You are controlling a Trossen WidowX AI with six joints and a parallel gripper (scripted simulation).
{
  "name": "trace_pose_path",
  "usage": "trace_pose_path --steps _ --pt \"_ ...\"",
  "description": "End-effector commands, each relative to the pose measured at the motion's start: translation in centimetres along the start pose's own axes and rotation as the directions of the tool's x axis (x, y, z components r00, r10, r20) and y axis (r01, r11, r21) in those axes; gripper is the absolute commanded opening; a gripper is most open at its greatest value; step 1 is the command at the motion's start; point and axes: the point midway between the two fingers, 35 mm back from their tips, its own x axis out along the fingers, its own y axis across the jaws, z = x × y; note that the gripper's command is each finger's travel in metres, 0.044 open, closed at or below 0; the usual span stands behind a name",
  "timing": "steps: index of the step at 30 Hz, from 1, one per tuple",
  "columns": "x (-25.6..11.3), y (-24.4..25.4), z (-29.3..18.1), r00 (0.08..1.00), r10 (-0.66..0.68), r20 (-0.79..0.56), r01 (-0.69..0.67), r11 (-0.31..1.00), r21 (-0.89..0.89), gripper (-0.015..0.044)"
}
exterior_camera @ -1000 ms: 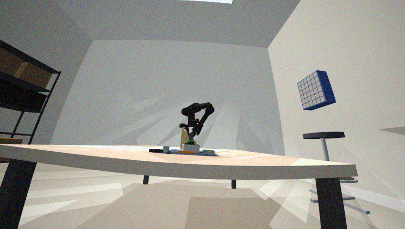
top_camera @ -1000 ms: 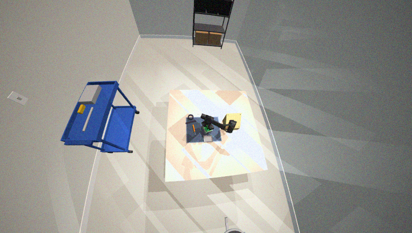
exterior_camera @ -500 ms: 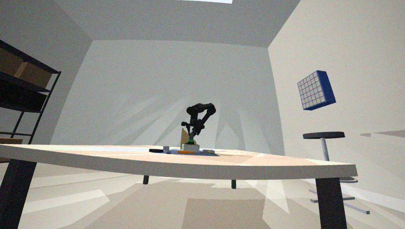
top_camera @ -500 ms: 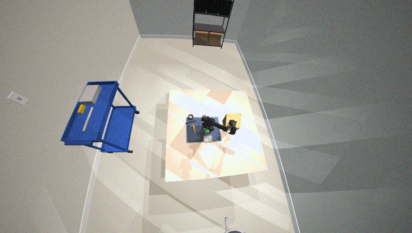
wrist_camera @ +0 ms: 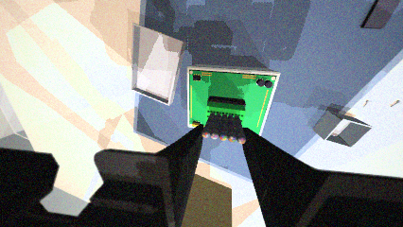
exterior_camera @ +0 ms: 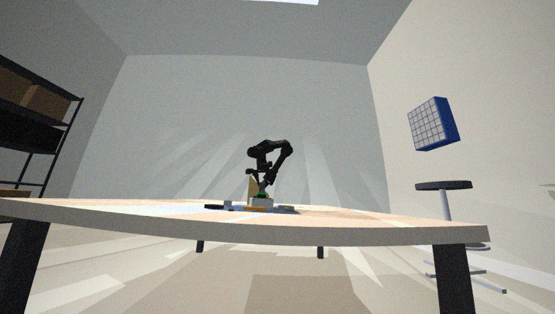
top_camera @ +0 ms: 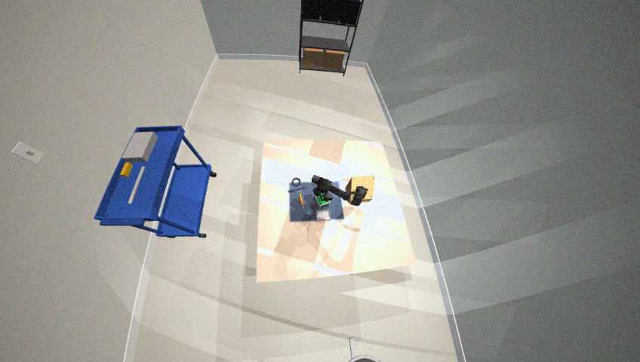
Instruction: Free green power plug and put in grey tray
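Wrist view, pincer: the gripper [top_camera: 323, 196] [exterior_camera: 261, 189] [wrist_camera: 222, 130] is closed down to a part-open width, held apart by the green power plug [exterior_camera: 261, 193] [wrist_camera: 227, 108]; I read that as a firm grip.
Plug: at its socket [wrist_camera: 227, 101] on the circuit board [top_camera: 323, 202] [wrist_camera: 255, 101], dark leads [wrist_camera: 224, 124] rising between the fingers. Seating depth: cannot tell.
Handling: I judge it light and stiff, its body smooth enough to slip under a hard pull; the leads look like the weak part.
Hold: low on the body's two opposite sides, leads left unpinched.
Next: small rocking, then lift once it gives. Risk: levering the board or bending contacts.
Grey tray: the tray [top_camera: 323, 215] [exterior_camera: 286, 207] [wrist_camera: 176, 71] sits just near of the board, with no plug in it.
Mat: blue [top_camera: 296, 216] [exterior_camera: 296, 212] [wrist_camera: 284, 113], flat under board and tray; orange tool [top_camera: 300, 199] [exterior_camera: 254, 208] to the left.
Table: pale top [top_camera: 278, 268] [exterior_camera: 156, 224] crossed by hard bands of light and shadow, which could mislead me on edges.
Room: blue trolley [top_camera: 157, 179] well off to the left, dark shelf unit [top_camera: 325, 41] [exterior_camera: 72, 122] at the far wall, round stool [top_camera: 364, 359] [exterior_camera: 444, 185] on the near side.
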Motion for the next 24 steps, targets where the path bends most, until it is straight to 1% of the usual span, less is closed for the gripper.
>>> trace_pose_path --steps 1,6,17,24 --pt "-1.6 -0.6 -0.1 1.0 0.014 0.023 -0.014 1.0 0.021 0.0" --pt "-1.6 0.4 -0.1 0.994 -0.112 0.02 0.111 0.993 0.024 0.0" --pt "-2.5 0.5 -0.1 0.993 -0.112 0.02 0.112 0.993 0.024 0.0" --pt "-0.1 0.3 0.0 0.994 -0.111 0.02 0.111 0.994 0.024 0.0"
